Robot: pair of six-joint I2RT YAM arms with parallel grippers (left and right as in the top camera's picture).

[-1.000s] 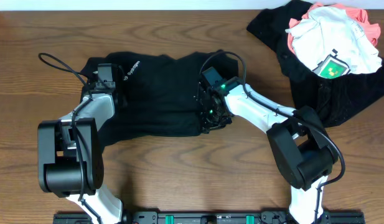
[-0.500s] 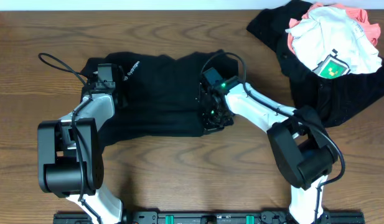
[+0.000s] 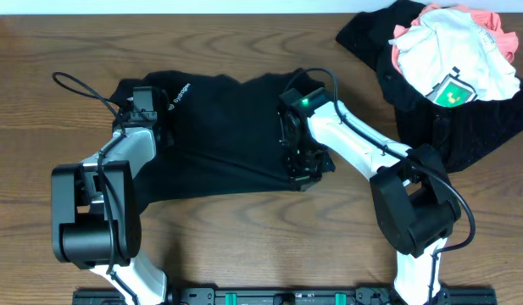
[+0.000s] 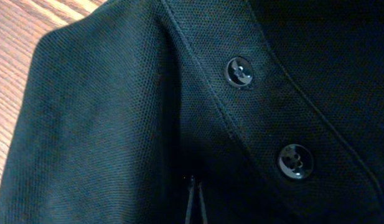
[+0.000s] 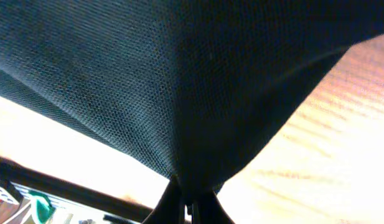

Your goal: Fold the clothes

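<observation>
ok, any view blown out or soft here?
Overhead: sharp, evenly lit, though the black shirt shows little fold detail. Left wrist: crisp weave and buttons. Right wrist: weave sharp, wood table blurred, a washed-out white patch lower left.

Soft even light; white glare washes beside the black shirt point(image 5: 179, 74).

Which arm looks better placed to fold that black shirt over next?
Probably the right. The right hand pinches the black shirt at its edge, with cloth tented off the table. The left hand is clamped near the buttons, where the shirt lies flat.
</observation>
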